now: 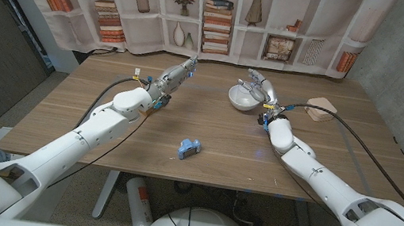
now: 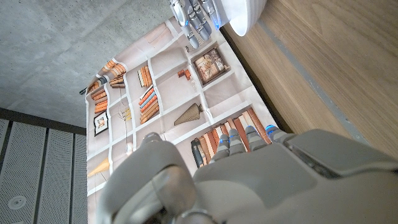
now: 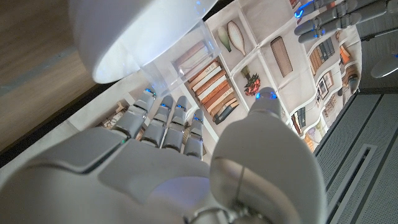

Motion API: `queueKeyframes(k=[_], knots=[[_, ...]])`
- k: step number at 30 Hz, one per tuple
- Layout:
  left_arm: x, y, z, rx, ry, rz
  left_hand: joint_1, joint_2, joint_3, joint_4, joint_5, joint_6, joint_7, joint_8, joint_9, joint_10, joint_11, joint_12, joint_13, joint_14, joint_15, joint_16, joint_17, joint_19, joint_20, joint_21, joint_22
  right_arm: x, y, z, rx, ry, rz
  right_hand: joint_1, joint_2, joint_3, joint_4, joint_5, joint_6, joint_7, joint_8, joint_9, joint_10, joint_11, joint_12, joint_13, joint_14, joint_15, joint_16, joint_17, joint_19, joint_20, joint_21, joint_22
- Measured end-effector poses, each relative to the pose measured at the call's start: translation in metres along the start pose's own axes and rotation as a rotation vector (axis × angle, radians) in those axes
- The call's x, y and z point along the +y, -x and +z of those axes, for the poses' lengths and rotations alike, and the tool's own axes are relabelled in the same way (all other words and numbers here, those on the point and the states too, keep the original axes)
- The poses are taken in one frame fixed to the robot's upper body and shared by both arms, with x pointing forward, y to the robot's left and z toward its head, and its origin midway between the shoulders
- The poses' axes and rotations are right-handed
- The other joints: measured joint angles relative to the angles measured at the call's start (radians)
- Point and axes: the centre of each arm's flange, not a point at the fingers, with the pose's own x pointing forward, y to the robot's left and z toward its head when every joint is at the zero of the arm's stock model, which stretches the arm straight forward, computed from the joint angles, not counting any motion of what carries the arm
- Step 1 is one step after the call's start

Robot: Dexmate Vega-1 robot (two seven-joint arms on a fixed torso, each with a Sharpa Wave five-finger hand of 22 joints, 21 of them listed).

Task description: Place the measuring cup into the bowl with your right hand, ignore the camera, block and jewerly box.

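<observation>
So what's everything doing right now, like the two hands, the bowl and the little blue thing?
bowl: upright on the table, under the right hand.
right hand: over the bowl's rim, holding nothing.
left hand: off the table, fingers straight, holding nothing.
blue thing: lying on the table, nobody touching it.
tan thing: on the table beside the bowl, untouched.

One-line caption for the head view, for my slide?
Right hand hovers over the white bowl; left hand waits, small blue object lies mid-table.
</observation>
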Motion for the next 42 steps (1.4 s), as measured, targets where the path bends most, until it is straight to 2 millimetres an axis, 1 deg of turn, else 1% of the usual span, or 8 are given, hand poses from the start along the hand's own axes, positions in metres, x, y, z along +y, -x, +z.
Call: queueKeyframes(k=[5,7,12,22,23,27,29,42], knots=[[0.000,0.000,0.000,-0.002,0.000,0.000,0.000,0.000,0.000,0.000,0.000,0.000,0.000,0.000,0.000,0.000,0.000,0.000,0.000,0.000,0.000,0.000,0.000,0.000,0.000,0.000,0.000,-0.003,0.000,0.004,-0.009,-0.001,-0.005,0.000,0.000,-0.001,0.001,0.001,0.005,0.005,0.000,0.000,0.004,0.004,0.008,-0.001,0.000,0.000,0.000,0.000,0.004,-0.004,0.004,0.000],[0.000,0.000,0.000,-0.003,0.000,0.000,0.000,0.000,-0.003,-0.003,0.000,0.000,0.000,0.000,0.000,0.000,0.000,0.000,0.000,0.000,0.000,0.000,0.000,0.000,0.000,0.000,0.000,-0.003,-0.001,0.004,-0.011,-0.001,-0.005,-0.005,0.005,-0.001,0.001,0.008,0.005,0.005,0.007,0.000,0.005,0.003,0.008,-0.005,0.000,0.000,0.000,0.000,0.004,-0.004,0.006,0.000],[0.000,0.000,0.000,-0.004,0.000,0.000,0.000,0.000,-0.004,-0.004,0.000,0.000,0.000,0.000,0.000,0.000,0.000,0.000,0.000,0.000,0.000,0.000,0.000,0.000,0.000,0.000,0.000,-0.005,-0.001,0.008,-0.020,-0.004,-0.008,-0.013,0.013,-0.004,0.010,0.008,0.013,0.012,0.008,0.000,0.015,-0.007,0.008,-0.002,0.016,-0.016,0.004,0.000,0.004,-0.004,0.006,0.000],[0.000,0.001,-0.001,-0.003,0.000,0.000,0.000,0.000,-0.008,0.000,0.000,0.004,-0.004,0.000,0.000,0.000,0.000,0.000,0.000,0.000,0.000,0.000,0.000,0.000,0.000,0.000,0.000,-0.007,-0.002,0.016,-0.045,-0.020,-0.008,-0.029,0.029,-0.005,0.022,0.016,0.047,0.021,0.023,0.000,0.033,-0.007,0.023,-0.002,0.034,-0.042,0.012,0.002,0.018,-0.018,0.006,0.000],[-0.001,0.001,-0.001,-0.002,0.000,-0.001,0.000,0.000,-0.008,0.000,0.000,0.004,-0.004,0.000,0.000,0.000,0.000,0.000,0.000,0.000,0.000,0.000,0.000,0.000,0.000,0.000,0.000,-0.008,-0.002,0.017,-0.047,-0.023,-0.007,-0.029,0.029,-0.006,0.026,0.017,0.050,0.025,0.023,0.000,0.039,-0.005,0.023,-0.002,0.036,-0.043,0.012,0.002,0.018,-0.018,0.006,0.000],[-0.001,0.002,-0.002,-0.002,0.000,-0.001,0.000,0.000,-0.008,0.000,0.000,0.004,-0.004,0.000,0.000,0.000,0.000,0.000,0.000,0.000,0.000,0.000,0.000,0.000,0.000,0.000,0.000,-0.009,-0.002,0.021,-0.056,-0.033,-0.001,-0.035,0.036,-0.006,0.027,0.017,0.059,0.023,0.023,0.000,0.052,-0.005,0.031,-0.002,0.050,-0.043,0.012,0.000,0.025,-0.025,0.006,0.000],[-0.001,0.002,-0.002,-0.002,0.000,-0.001,0.000,0.000,-0.008,0.000,0.000,0.004,-0.004,0.000,0.000,0.000,0.000,0.000,0.000,0.000,0.000,0.000,0.000,0.000,0.000,0.000,0.000,-0.009,-0.002,0.024,-0.062,-0.037,0.002,-0.035,0.036,-0.006,0.027,0.017,0.067,0.030,0.027,0.000,0.052,-0.005,0.031,-0.002,0.054,-0.043,0.012,0.000,0.025,-0.025,0.006,0.000],[0.001,0.005,-0.002,-0.001,0.000,-0.001,0.000,0.000,-0.008,0.000,0.000,0.003,-0.004,0.000,0.000,0.000,0.000,0.000,0.000,0.000,0.000,0.000,0.000,0.000,0.000,0.000,0.000,-0.013,-0.001,0.039,-0.091,-0.061,0.020,-0.041,0.054,-0.002,0.030,0.021,0.077,0.030,0.029,0.000,0.068,-0.010,0.038,-0.002,0.075,-0.043,0.012,0.000,0.025,-0.033,0.006,0.000]])
